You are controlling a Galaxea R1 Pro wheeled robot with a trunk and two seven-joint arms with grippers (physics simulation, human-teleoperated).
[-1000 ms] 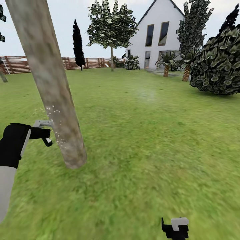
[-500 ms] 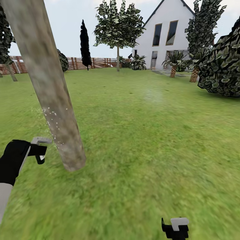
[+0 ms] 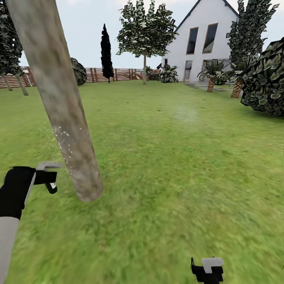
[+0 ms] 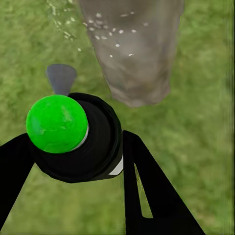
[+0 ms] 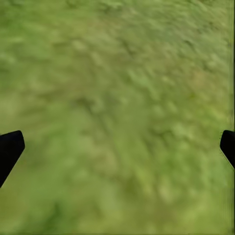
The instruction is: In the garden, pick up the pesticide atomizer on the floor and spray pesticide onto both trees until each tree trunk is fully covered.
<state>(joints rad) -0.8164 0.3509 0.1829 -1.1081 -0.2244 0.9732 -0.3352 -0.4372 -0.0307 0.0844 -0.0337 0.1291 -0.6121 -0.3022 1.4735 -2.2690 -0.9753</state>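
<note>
The left gripper [image 4: 73, 161] pinches the atomizer [image 4: 81, 139], its fingers [image 4: 147, 186] on both sides of the dark body, and holds it with the nozzle toward the trunk [image 3: 59, 102] just ahead of it, probably so that the spray lands on the bark; white droplets [image 3: 65, 148] speckle the lower part. The right gripper [image 5: 117, 147] hangs spread and empty over the grass [image 5: 117, 98]. One atomizer and two grippers show, and a second tree [image 3: 145, 35] stands far beyond the left gripper.

Rough mottled bark tree trunk [image 3: 59, 102]; matt lawn [image 3: 177, 165].
</note>
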